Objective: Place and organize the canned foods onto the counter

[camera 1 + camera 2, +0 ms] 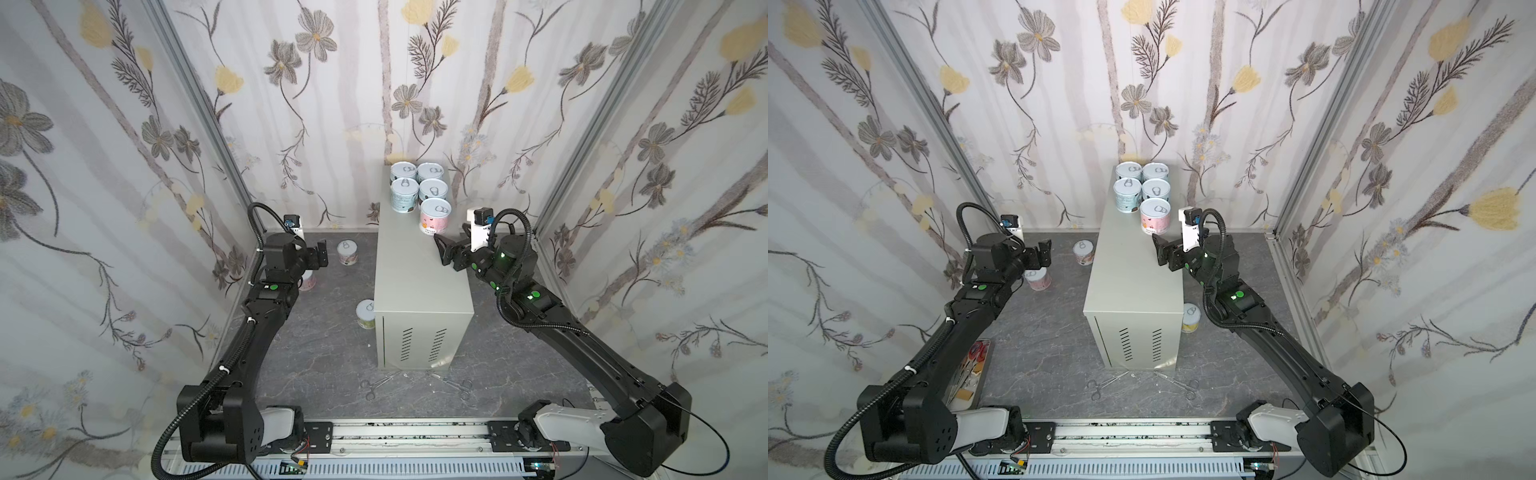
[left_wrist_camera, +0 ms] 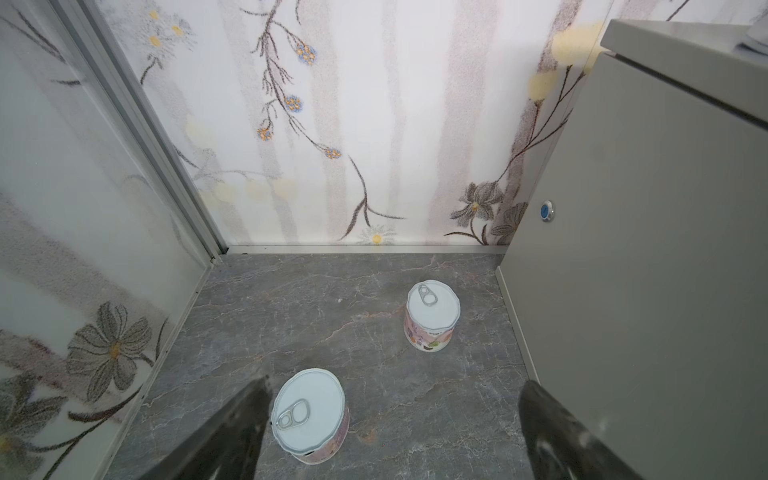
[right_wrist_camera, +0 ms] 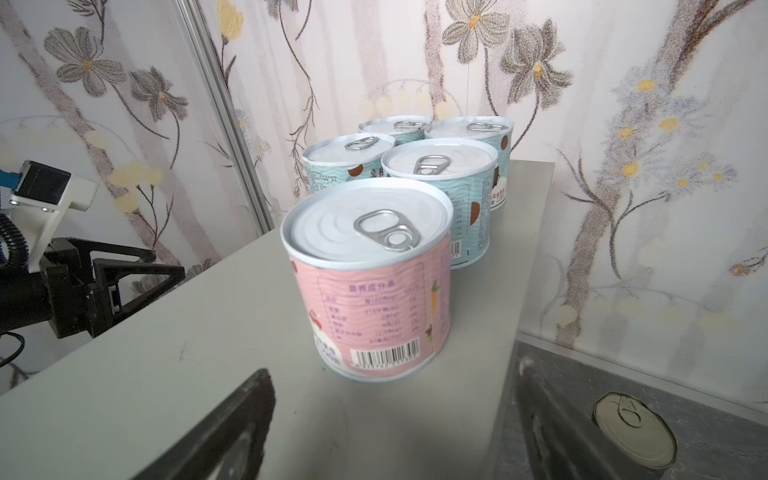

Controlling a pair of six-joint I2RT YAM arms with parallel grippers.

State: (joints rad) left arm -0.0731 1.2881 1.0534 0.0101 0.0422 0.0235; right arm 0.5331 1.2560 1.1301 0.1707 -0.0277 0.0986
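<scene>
Counter comes first by size: a tall light-grey metal box with a smooth matt top and slanted vent slits low on its front, standing at the middle of both top views on the dark marbled floor.

Left pincer hangs over the floor left of the counter. Its black fingers are spread wide with nothing in them. Right pincer hovers over the counter's right edge, pointing at the row of cans. It looks released and holds nothing. The right wrist view shows both fingers.

Five cans are already on the counter's far end, upper middle of the frame. Four are teal cans set two by two and touching. One pink can stands just in front of them. All are short round tins, upright, with paper labels and silver pull-tab lids.

More cans wait on the floor. One sits near the back wall. A pink-labelled can is half hidden under the left wrist. A yellow-green can stands just beside the counter's left wall, and another yellow can by its right wall.

The coming move most likely turns on the pink-labelled can. In the left wrist view it stands upright, its axis vertical, low in the frame below the left pincer. It is close against one finger rather than centred in the gap. The left arm is plainly the nearer one. It would need a small sideways shift before closing.
</scene>
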